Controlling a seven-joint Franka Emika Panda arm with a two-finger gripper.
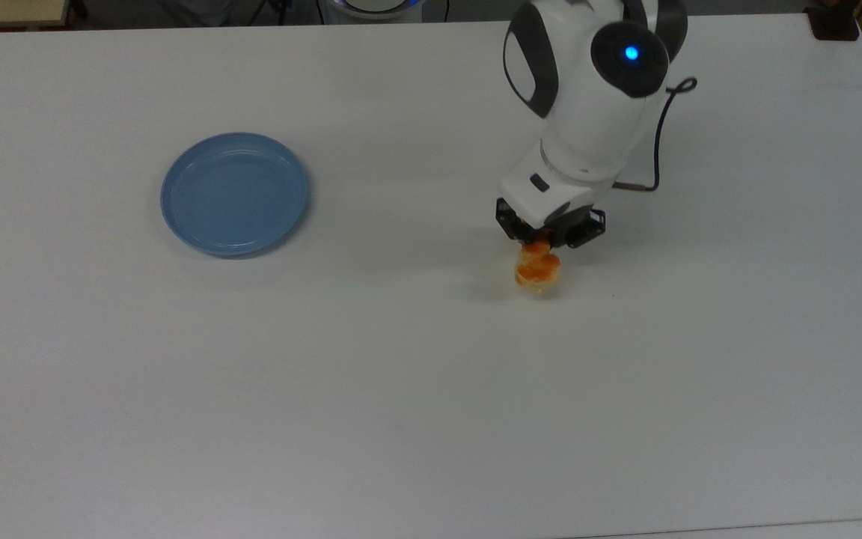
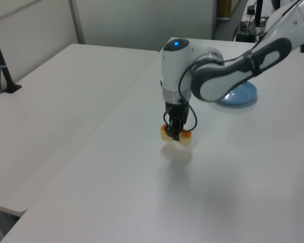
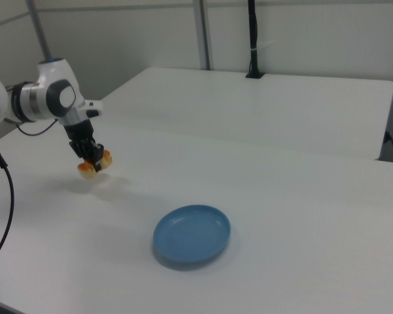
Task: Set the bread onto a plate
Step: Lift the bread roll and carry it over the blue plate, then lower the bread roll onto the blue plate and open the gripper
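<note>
Bread [image 1: 538,270] hangs pinched in your claw [image 1: 549,241], clear of the surface [image 1: 401,389] so you can carry it over the rim of the empty plate [image 1: 234,194]

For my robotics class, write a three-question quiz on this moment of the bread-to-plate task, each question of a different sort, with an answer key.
1. True or false: the bread is resting on the table.
2. Multiple choice: in the top view, the plate lies where relative to the gripper? A) to the top view's left B) to the top view's right C) directly beneath it
3. Short answer: what lies on the plate?

Key
1. False. The gripper is shut on the bread, which hangs clear of the table with its shadow below it in the left view.
2. A
3. Nothing; its blue surface is bare.
</note>
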